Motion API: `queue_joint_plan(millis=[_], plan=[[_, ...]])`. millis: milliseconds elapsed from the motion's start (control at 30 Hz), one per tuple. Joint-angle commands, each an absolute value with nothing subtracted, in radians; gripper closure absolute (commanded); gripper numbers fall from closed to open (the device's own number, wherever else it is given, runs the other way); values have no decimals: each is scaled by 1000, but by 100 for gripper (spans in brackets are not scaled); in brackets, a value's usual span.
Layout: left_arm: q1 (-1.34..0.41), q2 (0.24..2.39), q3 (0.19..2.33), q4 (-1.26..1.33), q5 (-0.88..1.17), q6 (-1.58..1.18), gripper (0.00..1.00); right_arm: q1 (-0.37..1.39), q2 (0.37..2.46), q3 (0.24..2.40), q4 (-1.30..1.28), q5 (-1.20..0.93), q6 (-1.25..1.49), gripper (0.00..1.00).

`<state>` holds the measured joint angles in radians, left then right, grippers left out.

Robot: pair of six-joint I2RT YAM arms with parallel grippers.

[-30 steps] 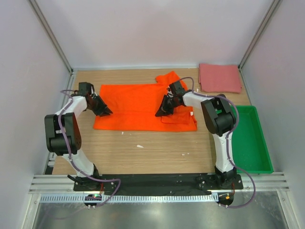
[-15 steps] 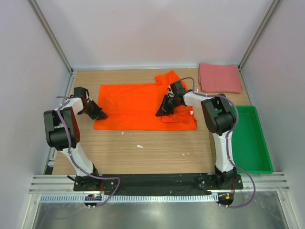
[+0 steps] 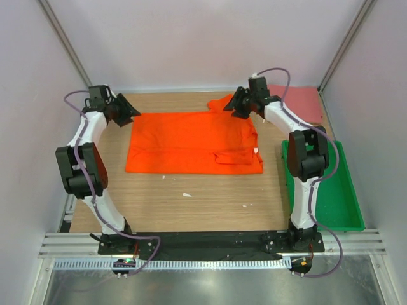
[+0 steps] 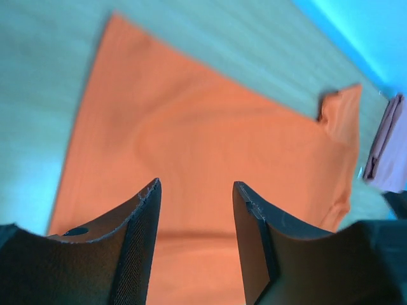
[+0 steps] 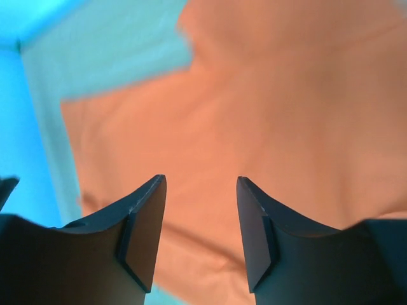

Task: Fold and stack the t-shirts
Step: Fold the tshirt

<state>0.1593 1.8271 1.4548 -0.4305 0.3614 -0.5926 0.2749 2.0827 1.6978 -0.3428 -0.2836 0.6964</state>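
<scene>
White walls close round the wooden desk (image 3: 191, 203). On it the orange t-shirt (image 3: 191, 143) lies flat toward the far edge, its long axis running left to right. The left gripper (image 3: 129, 113) hangs at the shirt's far left corner and the right gripper (image 3: 235, 108) over the sleeve at its far right. Both have their jaws apart and hold nothing. From each claw the cloth spreads toward the near edge. The folded pink-red t-shirt (image 3: 308, 105) sits in the far right corner, nearer the right arm.
</scene>
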Motion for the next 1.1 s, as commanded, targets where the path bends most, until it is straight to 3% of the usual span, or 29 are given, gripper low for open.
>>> queue_joint_plan(millis=[0, 200, 533, 767, 867, 1067], plan=[[175, 1972, 1575, -327, 370, -522, 49, 180, 2100, 1822, -262, -108, 649, 45], [178, 2149, 1718, -197, 359, -453, 48, 153, 2351, 2109, -230, -140, 482, 44], [184, 2229, 1706, -65, 353, -497, 48, 158, 2615, 2327, -149, -146, 431, 44], [209, 2240, 1689, -58, 365, -529, 46, 169, 2721, 2431, -156, -156, 408, 39], [218, 2232, 1678, -55, 370, -538, 47, 184, 2764, 2513, -209, -156, 384, 44], [230, 2240, 1693, -81, 374, -538, 50, 198, 2746, 2473, -241, -124, 345, 53]])
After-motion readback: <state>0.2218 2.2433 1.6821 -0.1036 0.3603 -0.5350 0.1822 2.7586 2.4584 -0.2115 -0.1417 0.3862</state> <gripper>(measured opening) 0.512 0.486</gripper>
